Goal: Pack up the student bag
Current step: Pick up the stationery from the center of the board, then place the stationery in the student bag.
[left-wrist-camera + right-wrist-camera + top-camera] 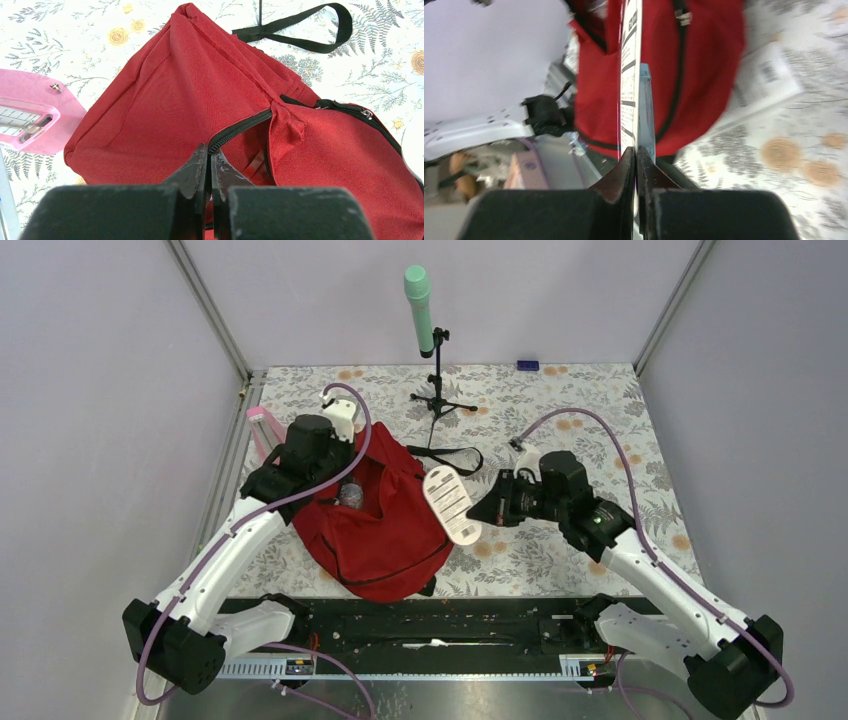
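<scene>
The red student bag [385,525] lies on the floral table, its top open with a grey bottle-like item [351,494] inside. My left gripper [330,475] is shut on the bag's black zipper edge [239,129] and holds the opening up. My right gripper [490,508] is shut on a flat white blister card with printed text [451,504], held edge-on just right of the bag's opening; in the right wrist view the card [630,75] stands in front of the bag [704,75].
A pink case [261,428] stands left of the bag and shows in the left wrist view [30,117]. A green microphone on a black tripod [424,325] stands behind. A black strap [450,455] trails from the bag. A white box [764,82] lies right of the bag.
</scene>
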`<state>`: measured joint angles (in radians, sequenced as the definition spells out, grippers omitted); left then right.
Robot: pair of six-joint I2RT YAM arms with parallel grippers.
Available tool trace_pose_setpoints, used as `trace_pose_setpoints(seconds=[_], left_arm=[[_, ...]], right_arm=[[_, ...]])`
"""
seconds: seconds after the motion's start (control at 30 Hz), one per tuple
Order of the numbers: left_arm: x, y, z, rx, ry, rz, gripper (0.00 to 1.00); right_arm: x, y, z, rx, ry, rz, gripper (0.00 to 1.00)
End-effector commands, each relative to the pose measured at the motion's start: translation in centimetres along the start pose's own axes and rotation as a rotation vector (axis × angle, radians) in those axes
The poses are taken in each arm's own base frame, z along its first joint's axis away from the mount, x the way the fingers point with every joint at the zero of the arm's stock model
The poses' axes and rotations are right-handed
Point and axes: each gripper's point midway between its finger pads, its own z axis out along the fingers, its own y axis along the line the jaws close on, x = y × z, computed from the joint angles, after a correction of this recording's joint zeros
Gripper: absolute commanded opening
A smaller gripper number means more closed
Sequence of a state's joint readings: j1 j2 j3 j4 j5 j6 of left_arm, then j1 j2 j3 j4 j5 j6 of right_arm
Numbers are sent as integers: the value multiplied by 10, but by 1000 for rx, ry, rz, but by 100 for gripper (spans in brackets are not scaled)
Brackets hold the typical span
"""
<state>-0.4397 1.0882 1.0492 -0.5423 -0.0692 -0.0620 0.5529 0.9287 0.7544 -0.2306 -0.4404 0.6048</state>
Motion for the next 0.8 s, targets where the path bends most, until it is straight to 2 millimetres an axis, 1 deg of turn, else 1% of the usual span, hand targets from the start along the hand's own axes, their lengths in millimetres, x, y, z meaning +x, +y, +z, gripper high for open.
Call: trace_pose_setpoints(seconds=[0.0, 0.07, 0.13, 0.33, 0.4, 0.43, 0.47, 0.53, 0.63, 0.77], left_arm=[[-36, -7, -7, 39, -145, -20, 0], [-36, -8, -6, 42, -143, -22, 0], [-37, -8, -6, 45, -144, -23, 0], [-36, -9, -5, 49, -142, -24, 0], [-37, -10, -6, 53, -144, -24, 0], [-37, -10, -6, 56, -145, -26, 0], [-37, -10, -6, 58, -145, -26, 0], [-38, -11, -6, 62, -147, -27, 0], [-38, -13, -7, 69, -148, -30, 0], [-38, -14, -6, 74, -148, -34, 0]], right_arm=[[5, 61, 1, -169, 88, 53, 0], [7, 73, 5, -186, 108, 79, 0], [7, 75, 13, -161, 102, 126, 0], [16, 99, 37, -194, 136, 197, 0], [16, 107, 44, -209, 125, 211, 0], [10, 113, 48, -228, 97, 223, 0], [8, 116, 53, -227, 80, 235, 0], [4, 117, 62, -211, 51, 263, 0], [-5, 110, 76, -153, -28, 289, 0], [-13, 110, 96, -121, -66, 304, 0]])
